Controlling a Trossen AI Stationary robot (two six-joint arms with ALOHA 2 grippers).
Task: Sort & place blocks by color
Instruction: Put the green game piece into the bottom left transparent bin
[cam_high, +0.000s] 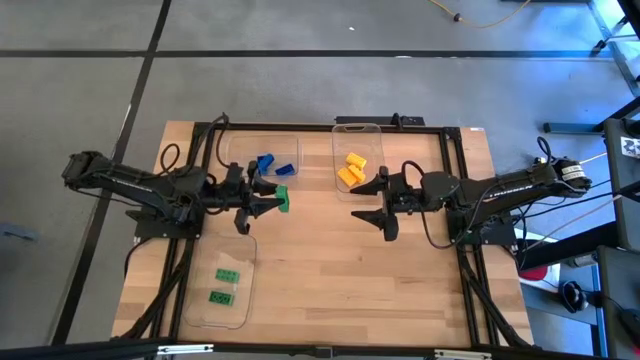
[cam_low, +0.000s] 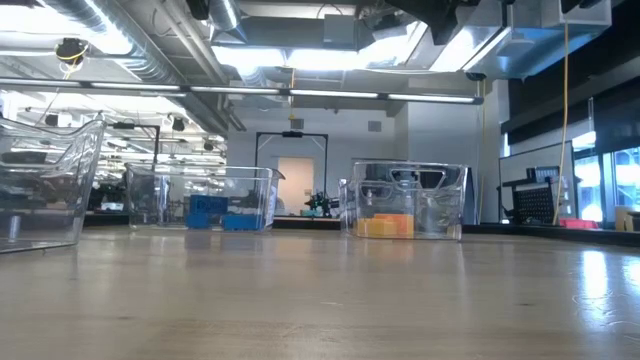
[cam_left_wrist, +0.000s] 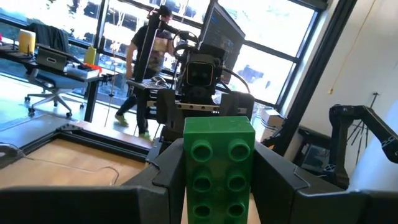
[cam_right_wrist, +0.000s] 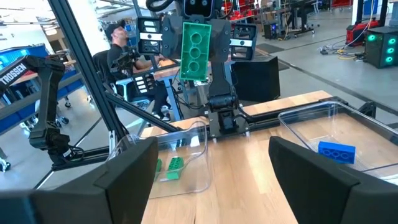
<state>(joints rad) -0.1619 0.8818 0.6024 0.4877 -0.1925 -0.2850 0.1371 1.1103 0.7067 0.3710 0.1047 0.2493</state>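
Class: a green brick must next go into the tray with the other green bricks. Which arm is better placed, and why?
Left. The left gripper already holds a green brick, and the green tray lies on its side. The right gripper is open and empty.

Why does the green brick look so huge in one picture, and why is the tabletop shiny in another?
Left wrist view: the green brick sits right at the lens in the left gripper, so it looms. Low view: ceiling lights glance off the table, giving glare.
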